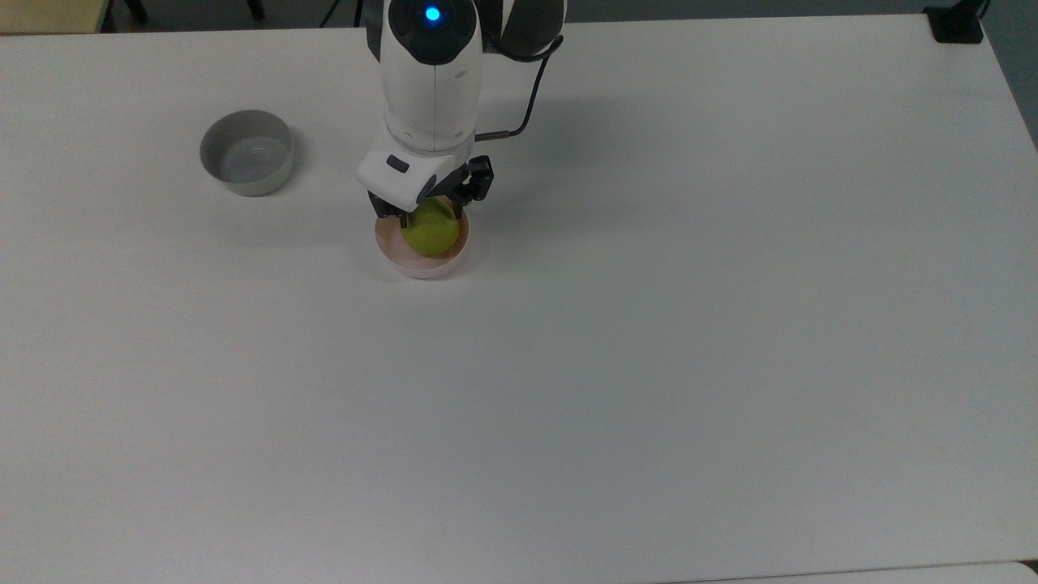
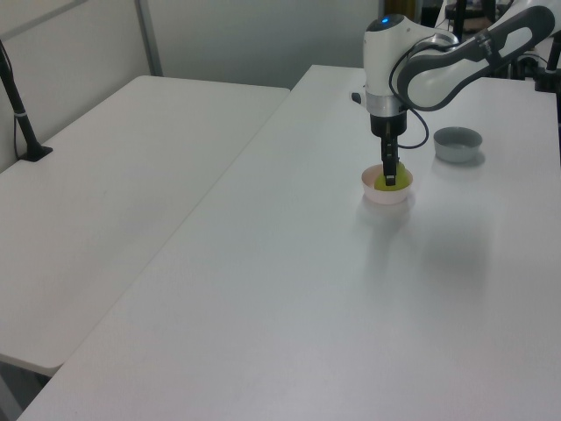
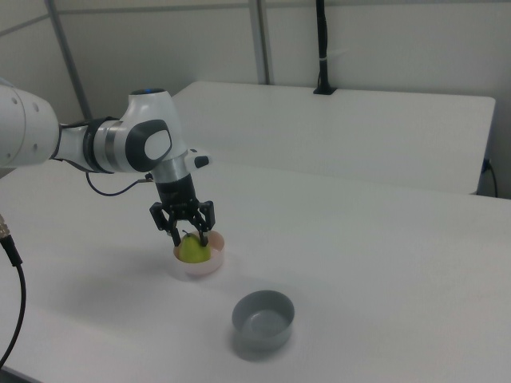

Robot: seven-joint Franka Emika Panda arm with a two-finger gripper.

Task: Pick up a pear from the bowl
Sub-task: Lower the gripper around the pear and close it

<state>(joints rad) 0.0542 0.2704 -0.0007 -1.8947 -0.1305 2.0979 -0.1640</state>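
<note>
One white table (image 1: 649, 365) carried everything counted here; a second white table (image 2: 96, 202) stood beside it on the left view's left. My single arm (image 3: 120, 148) reached down over the first table. Two bowls were present: one grey bowl (image 1: 246, 152), standing apart toward the top view's left, and one pink bowl (image 1: 422, 261) directly beneath my gripper (image 1: 428, 217). One pear (image 1: 430, 231), yellow-green, sat inside the pink bowl, its rounded bottom toward the top view's lower edge and its narrow top hidden under my hand. My jaws were apart, one finger (image 3: 176, 237) on each side of the pear's upper part, as the right view showed; whether the pads touched the fruit could not be told. In the left view, my fingers (image 2: 390, 173) stood upright, lowered into the bowl (image 2: 387, 191) against the pear (image 2: 396, 181).
</note>
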